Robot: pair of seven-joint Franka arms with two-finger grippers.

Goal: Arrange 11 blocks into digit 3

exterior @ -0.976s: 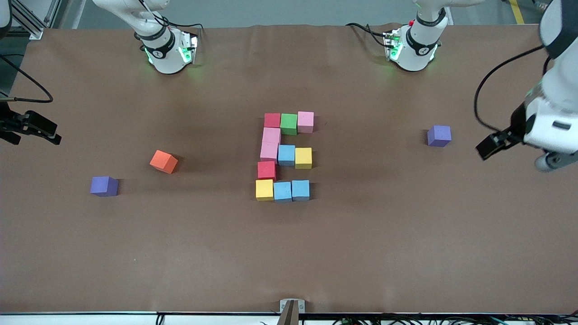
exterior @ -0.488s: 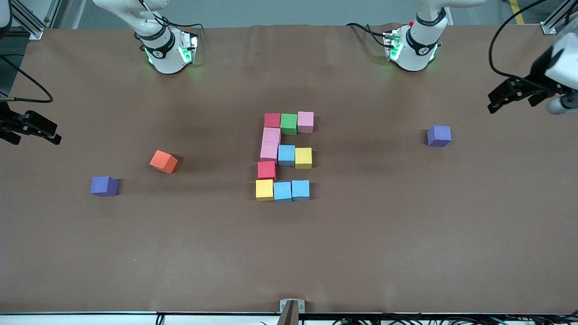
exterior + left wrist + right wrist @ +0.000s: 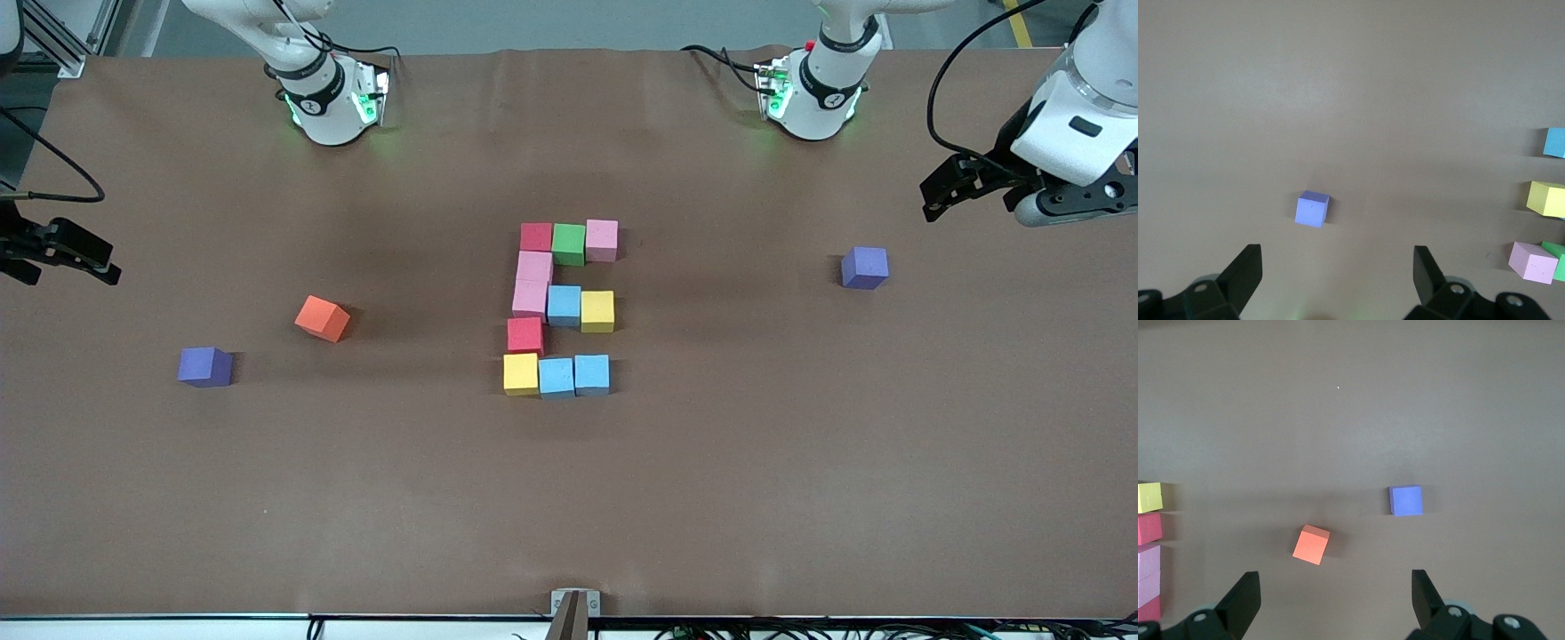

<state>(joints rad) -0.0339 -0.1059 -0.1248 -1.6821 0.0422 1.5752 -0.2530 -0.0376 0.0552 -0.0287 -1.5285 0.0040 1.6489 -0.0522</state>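
- Left gripper (image 3: 935, 197) found drawn back over the left arm's end of the table (image 3: 800, 462), against a position nearer the purple cube (image 3: 864, 268) a second ago; fingers (image 3: 1245, 270) spread wide, nothing between them (confirmed in the left wrist view).
- Right gripper (image 3: 102, 262) parked off the right arm's end of the table, unmoved across the second; fingers (image 3: 1245, 593) likewise released and empty. Arm waiting.
- 11 blocks (image 3: 564, 305) counted mid-table, undisturbed: three rows of three, joined by one pink and one red block on the side toward the right arm. Digit 3 (image 3: 536, 267) reading as a mirrored figure from the front camera.
- Slight unevenness noted in the joining column (pink pair a touch askew), all blocks touching or nearly so.
- Orange cube (image 3: 322, 318) and second purple cube (image 3: 204, 366) lying well apart from the figure, toward the right arm's end; not part of it.
- Judged: withdrawal of both arms with empty fingers consistent with the arrangement complete; nothing outstanding.
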